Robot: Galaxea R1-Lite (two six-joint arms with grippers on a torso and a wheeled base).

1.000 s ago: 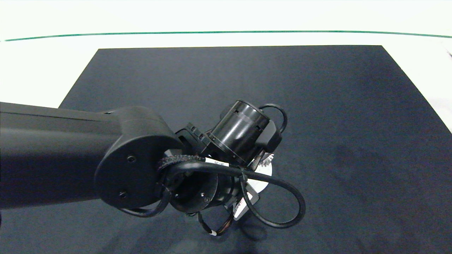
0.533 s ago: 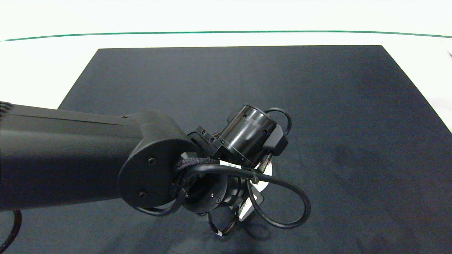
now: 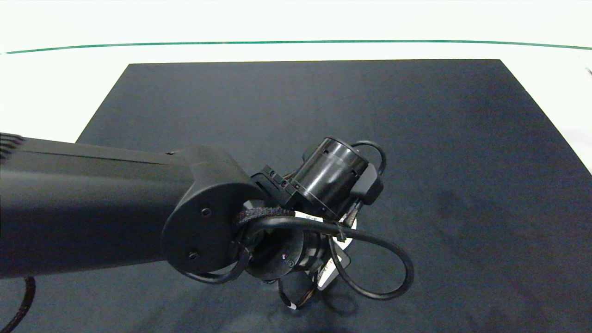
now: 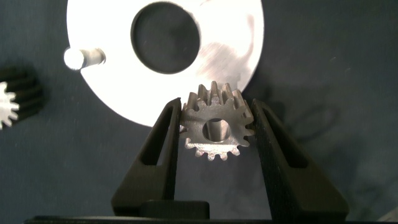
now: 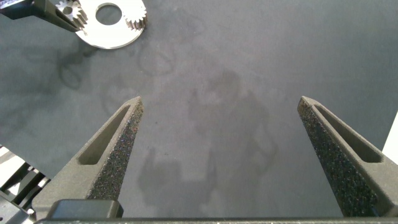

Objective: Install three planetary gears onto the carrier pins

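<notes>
Black mat (image 3: 462, 138) over a pale table (image 3: 46, 92). Reaching in from the left, dark left arm (image 3: 92, 203), wrist bent down over a white disc (image 4: 242, 56), almost wholly hidden from above. Left gripper (image 4: 216, 134) clamped narrow around one small silvery gear (image 4: 216, 127), teeth pressed against both finger pads, centre hole facing the camera, hanging over the disc's rim near the large middle hole (image 4: 166, 28). Something pale showing through the gear's bore, possibly a pin beneath; cannot tell for sure. Elsewhere on the disc, one bare pin (image 4: 78, 58) standing at the edge. Off the disc, on the mat just beside it, another gear (image 4: 7, 102) lying loose. Seen from afar, a third gear (image 5: 136, 23) sitting at the disc's rim, seemingly already mounted. Further right, right gripper (image 5: 224, 137) spread wide and holding nothing, hovering over bare mat well apart from the disc.

Likely trouble: bore slightly off the pin, so catching on its top and tilting instead of sliding down; pushing harder then probably shoving the loose disc across the mat. Grip on tooth tips also risky, allowing a twist or drop on release.
</notes>
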